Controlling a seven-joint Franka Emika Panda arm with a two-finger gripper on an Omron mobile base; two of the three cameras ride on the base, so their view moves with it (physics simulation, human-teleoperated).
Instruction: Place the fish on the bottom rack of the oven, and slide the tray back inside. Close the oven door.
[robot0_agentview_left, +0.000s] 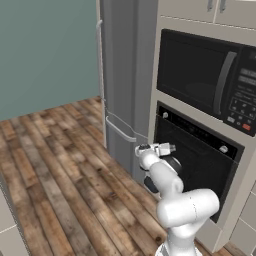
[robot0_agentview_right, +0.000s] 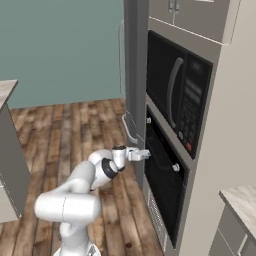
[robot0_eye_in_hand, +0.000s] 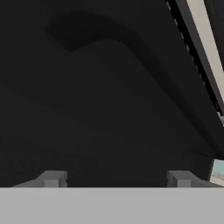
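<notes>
The black oven (robot0_agentview_left: 200, 131) sits under the microwave, with small silver knobs on its control strip. Its oven door (robot0_agentview_left: 202, 167) (robot0_agentview_right: 162, 187) stands upright, flush with the oven front. My gripper (robot0_agentview_left: 172, 148) (robot0_agentview_right: 147, 154) is level with the door's upper left part and points at it, very close to the black panel. In the hand view the black oven door (robot0_eye_in_hand: 105, 96) lies just ahead, and the gripper (robot0_eye_in_hand: 116, 178) is open, its two tips wide apart with nothing between them. The fish, the bottom rack and the tray are hidden.
A black microwave (robot0_agentview_left: 200, 75) (robot0_agentview_right: 172, 85) with a curved grey handle is built in above the oven. A tall grey fridge (robot0_agentview_left: 125, 75) stands to the oven's left. Wooden floor (robot0_agentview_left: 60, 165) spreads out to the left. Counters stand at the sides (robot0_agentview_right: 245, 197) (robot0_agentview_right: 5, 90).
</notes>
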